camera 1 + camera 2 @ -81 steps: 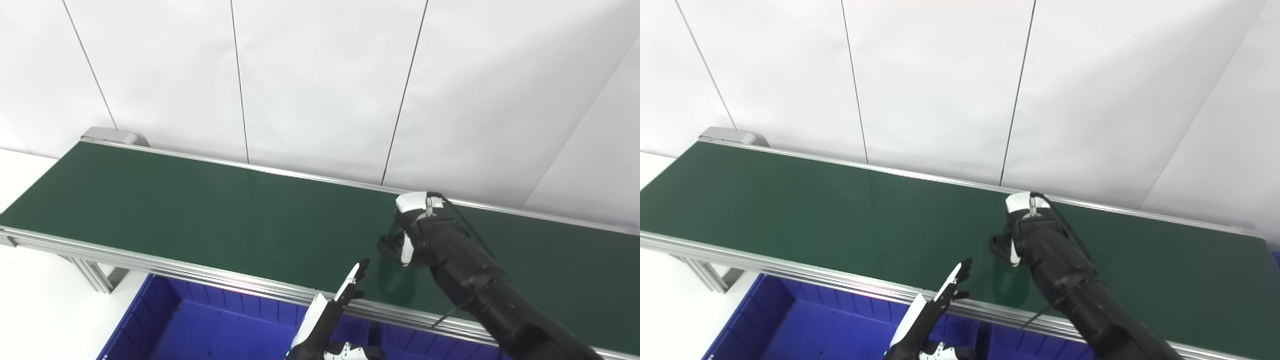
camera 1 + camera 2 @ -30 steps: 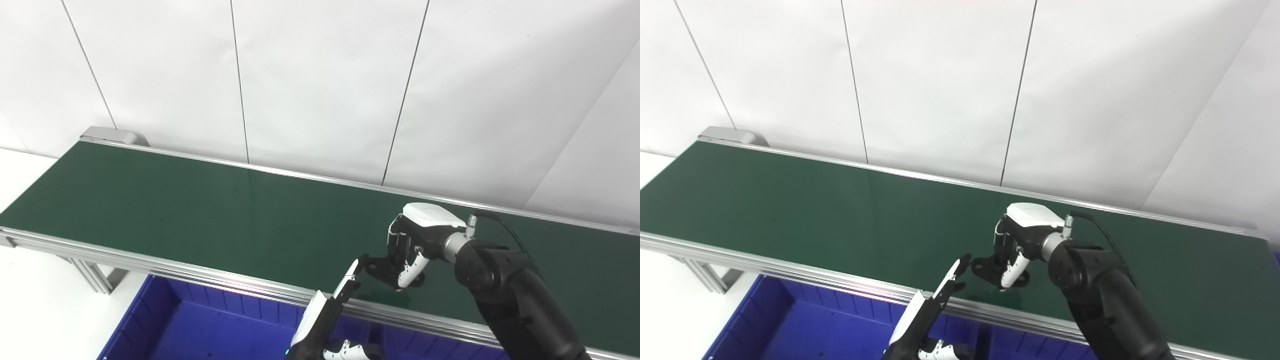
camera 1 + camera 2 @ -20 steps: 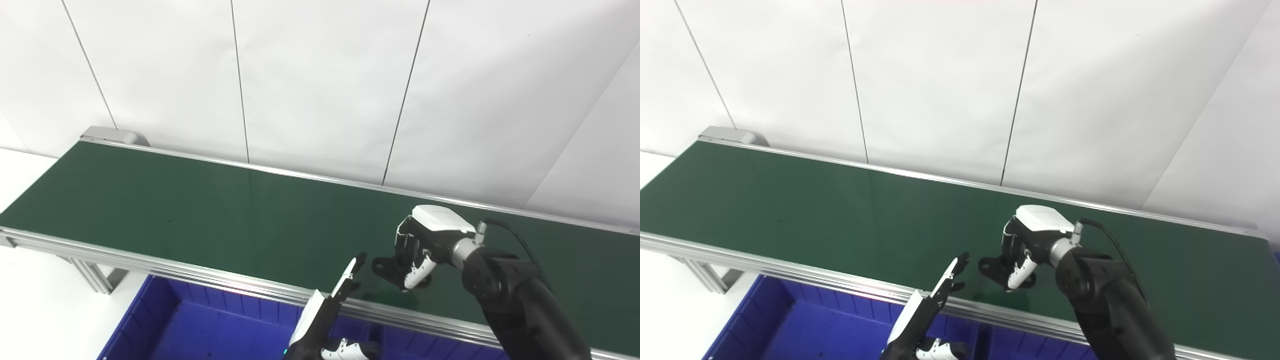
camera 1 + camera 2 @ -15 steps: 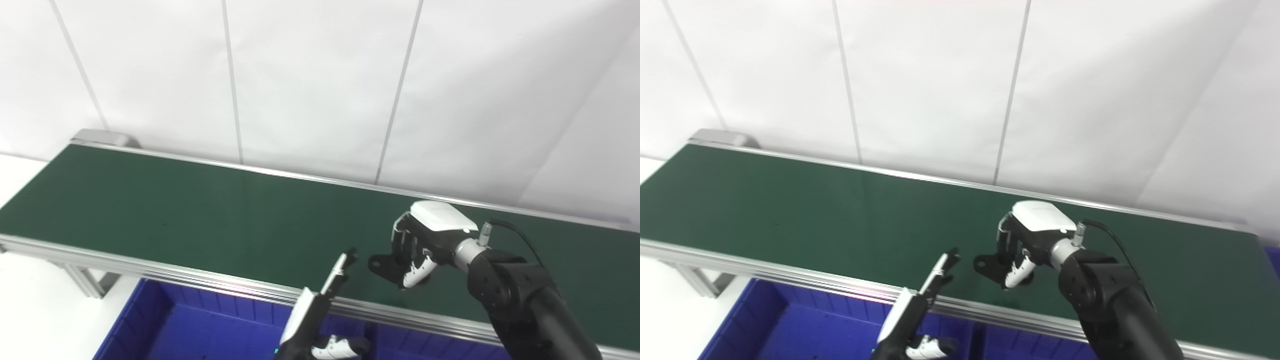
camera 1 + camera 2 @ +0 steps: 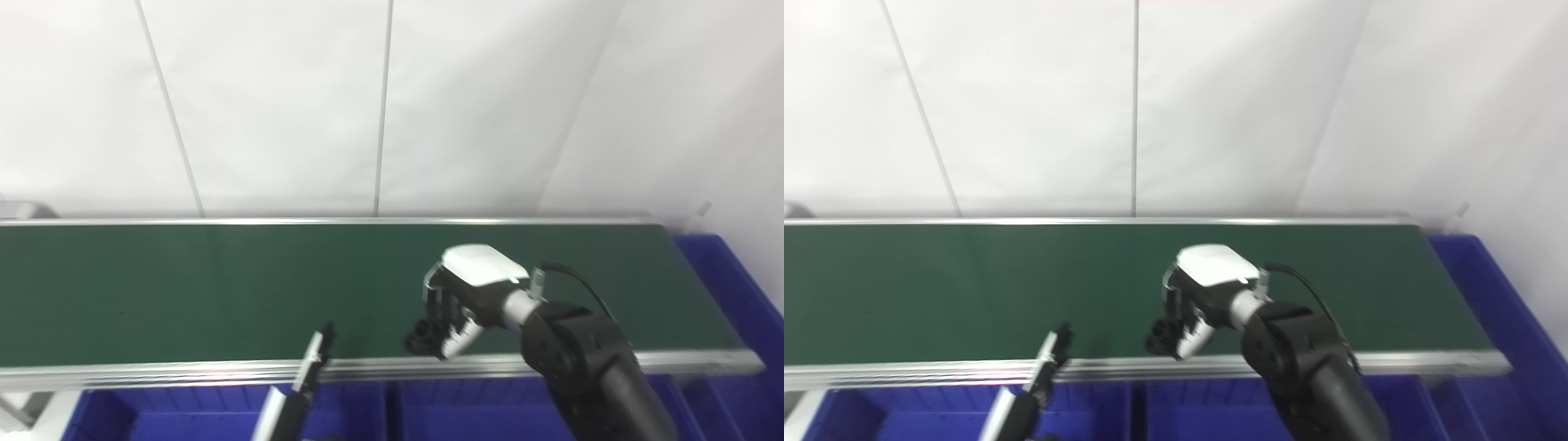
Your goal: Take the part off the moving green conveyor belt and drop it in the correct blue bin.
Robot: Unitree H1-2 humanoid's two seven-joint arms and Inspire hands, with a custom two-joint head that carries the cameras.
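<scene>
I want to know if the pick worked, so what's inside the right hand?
The right hand is closed on a small black part, whose end sticks out below its fingers, over the belt's near edge. The rest is covered.

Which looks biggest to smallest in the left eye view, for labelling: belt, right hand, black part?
1. belt, spanning nearly the whole picture.
2. right hand.
3. black part, held in that hand, partly hidden by its fingers, so only roughly judged.

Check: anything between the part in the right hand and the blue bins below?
Yes, the belt with its near rail. The right hand holds the black part over the belt's near rail; the blue bins lie open just beyond it.
</scene>
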